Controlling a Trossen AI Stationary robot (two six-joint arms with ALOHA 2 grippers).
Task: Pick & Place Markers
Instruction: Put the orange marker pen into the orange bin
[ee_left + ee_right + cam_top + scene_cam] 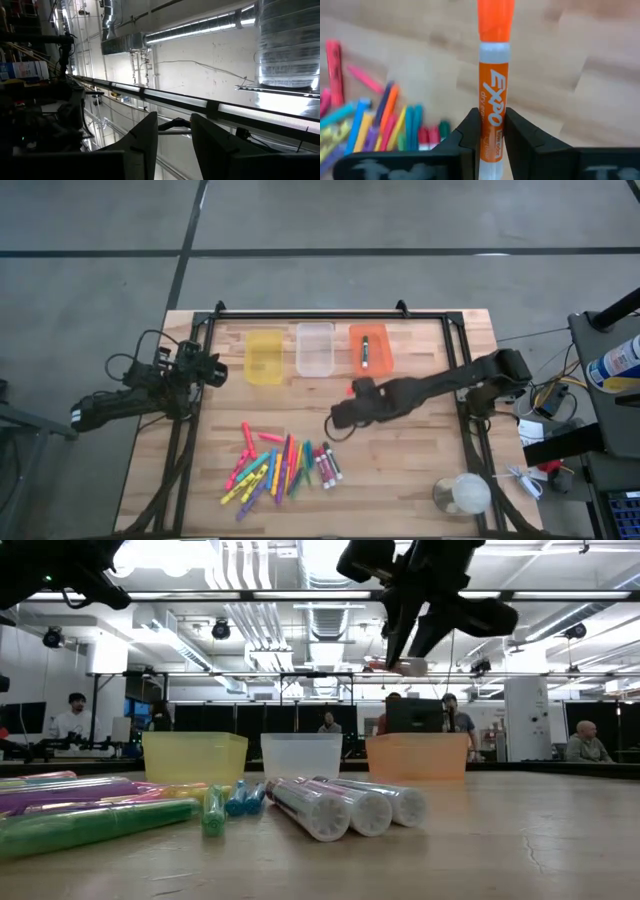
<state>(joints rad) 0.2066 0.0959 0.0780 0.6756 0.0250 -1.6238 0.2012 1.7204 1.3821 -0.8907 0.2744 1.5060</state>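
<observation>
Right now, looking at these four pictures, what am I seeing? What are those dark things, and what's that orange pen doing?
Two robot arms work at a wooden table. One picture looks down from above, one looks level across the tabletop, and one comes from each arm's wrist. The right gripper is shut on an orange-capped marker, held above the table. The left gripper waits open at the table's left edge, raised off it. Loose markers lie in a pile. Behind them stand a yellow bin, a clear bin, and an orange bin already holding one marker.
</observation>
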